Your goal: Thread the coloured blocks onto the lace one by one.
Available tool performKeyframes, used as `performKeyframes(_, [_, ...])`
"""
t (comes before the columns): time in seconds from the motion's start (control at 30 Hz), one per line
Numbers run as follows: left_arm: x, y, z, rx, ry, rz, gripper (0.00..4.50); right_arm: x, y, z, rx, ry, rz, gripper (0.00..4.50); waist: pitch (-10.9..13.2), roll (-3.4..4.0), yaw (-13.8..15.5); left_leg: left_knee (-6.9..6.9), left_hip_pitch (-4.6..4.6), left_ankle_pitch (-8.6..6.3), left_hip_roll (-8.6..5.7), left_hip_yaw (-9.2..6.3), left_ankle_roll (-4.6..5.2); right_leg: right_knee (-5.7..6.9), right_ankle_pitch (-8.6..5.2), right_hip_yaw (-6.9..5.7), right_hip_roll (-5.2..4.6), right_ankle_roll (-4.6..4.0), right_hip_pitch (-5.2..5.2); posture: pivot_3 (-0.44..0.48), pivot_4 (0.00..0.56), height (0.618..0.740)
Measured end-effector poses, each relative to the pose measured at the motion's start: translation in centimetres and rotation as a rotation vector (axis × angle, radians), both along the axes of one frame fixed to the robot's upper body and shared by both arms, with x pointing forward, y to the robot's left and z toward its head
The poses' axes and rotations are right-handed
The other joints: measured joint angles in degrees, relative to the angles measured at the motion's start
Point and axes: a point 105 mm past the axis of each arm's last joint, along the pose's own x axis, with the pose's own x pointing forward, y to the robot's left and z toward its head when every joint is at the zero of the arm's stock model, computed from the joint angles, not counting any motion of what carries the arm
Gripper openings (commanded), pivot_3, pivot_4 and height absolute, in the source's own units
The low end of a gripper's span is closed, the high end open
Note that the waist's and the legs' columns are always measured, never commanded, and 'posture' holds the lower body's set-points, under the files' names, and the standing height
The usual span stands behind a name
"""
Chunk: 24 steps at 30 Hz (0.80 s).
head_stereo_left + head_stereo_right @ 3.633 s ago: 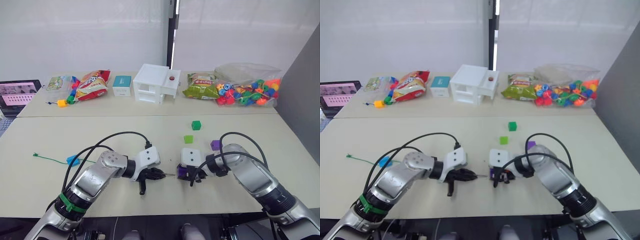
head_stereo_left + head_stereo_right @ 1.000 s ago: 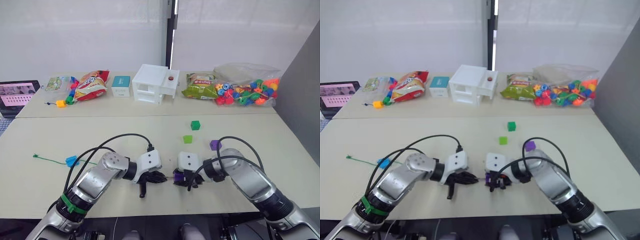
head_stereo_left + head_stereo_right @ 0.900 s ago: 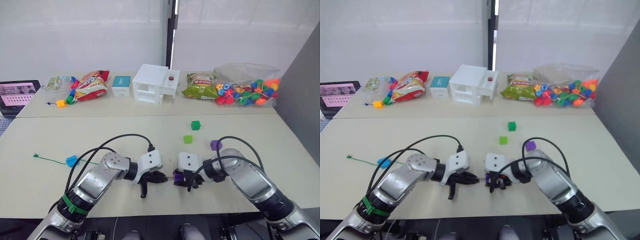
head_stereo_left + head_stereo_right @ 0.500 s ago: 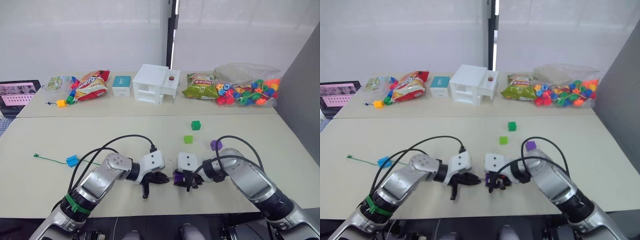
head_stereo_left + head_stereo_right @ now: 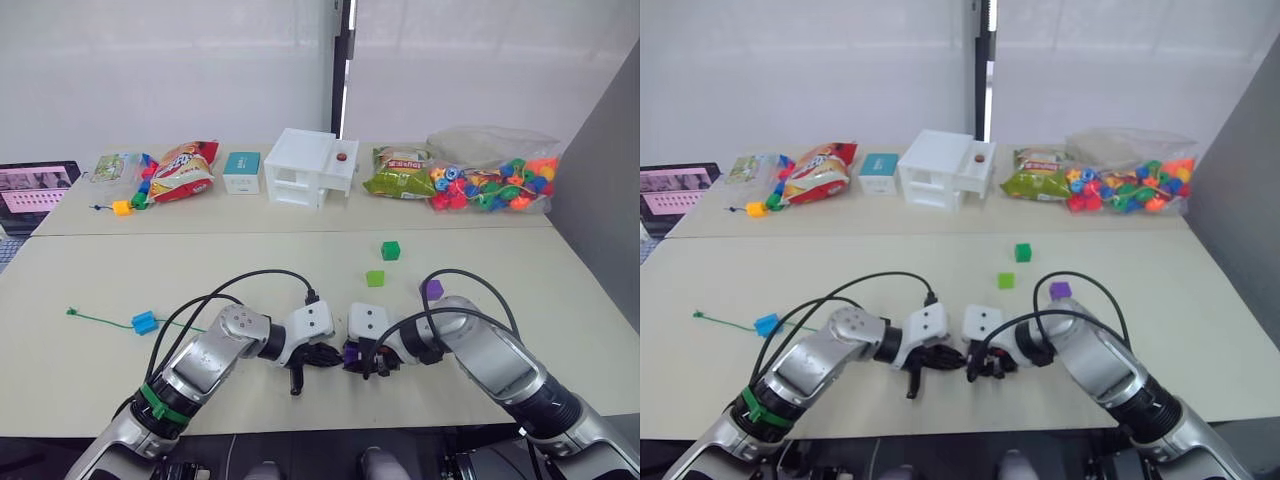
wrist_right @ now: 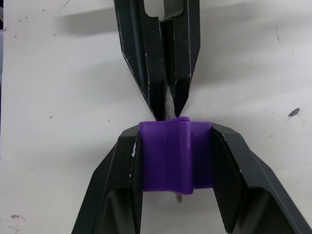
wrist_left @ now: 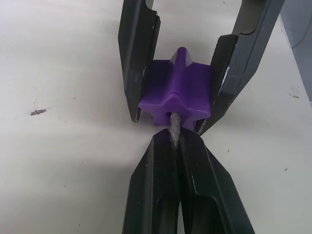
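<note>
Both sets of jaws met tip to tip at the lower middle of the head views, just above the bench. The right gripper pinched a purple block by two opposite sides, which left the bored faces free. The left gripper was pressed together on the stiff pale tip of the lace, holding it close to its end, presumably so the tip would not bend as it went into the hole. In the right wrist view a pale stub showed past the far face of the block, so I judged the tip to be already through the bore (by a little).

The rest of the green lace trailed away toward the left of the left eye view, where a light blue block sat on it with the knotted end beyond. Two green blocks and a second purple block lay loose on the bench right of centre, unthreaded and well apart from the jaws.

How the lace ran from the blue block to the left jaws was hard to follow: black cables and the forearm covered it. Whether the stub past the block was long enough to grip could not be made out. At the upper right a clear bag of beads stood clear of the work.
</note>
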Motion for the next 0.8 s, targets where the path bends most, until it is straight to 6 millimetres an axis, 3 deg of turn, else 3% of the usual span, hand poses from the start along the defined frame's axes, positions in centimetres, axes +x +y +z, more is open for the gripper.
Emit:
performKeyframes(0.07, [0.2, -0.1, -0.1, 0.000, -0.003, 0.001, 0.00, 0.1, -0.1, 0.0, -0.003, -0.003, -0.009, 1.36, -0.01, -0.01, 0.06, 0.00, 0.08, 0.00, -0.01, 0.00, 0.00, -0.02, 0.00, 0.00, -0.01, 0.00, 0.12, 0.000, 0.150, 0.740])
performKeyframes(0.3, [0.6, 1.1, 0.6, 0.009, -0.054, 0.002, 2.27, 0.2, 0.1, 0.0, 0.003, -0.010, -0.021, 1.36, -0.01, -0.01, -0.25, -0.01, 0.07, 0.00, 0.01, 0.00, -0.01, 0.03, 0.00, 0.00, 0.02, 0.00, 0.01, 0.000, 0.150, 0.740])
performKeyframes(0.57, [0.3, 3.6, 1.7, 0.006, -0.091, -0.008, 2.29, 0.3, 0.3, 0.0, 0.006, -0.019, -0.023, 1.36, -0.01, 0.00, -0.31, -0.07, -0.01, 0.00, 0.03, 0.00, 0.00, 0.05, 0.00, 0.01, 0.03, -0.01, -0.15, 0.000, 0.150, 0.740])
performKeyframes(0.8, [0.1, 5.2, 0.2, 0.032, -0.088, 0.000, 2.29, 0.3, 0.2, 0.0, 0.004, -0.019, -0.024, 1.36, 0.00, -0.01, -0.14, -0.08, -0.01, 0.00, 0.03, 0.01, 0.00, 0.03, 0.00, 0.01, 0.02, -0.01, -0.14, 0.000, 0.150, 0.740])
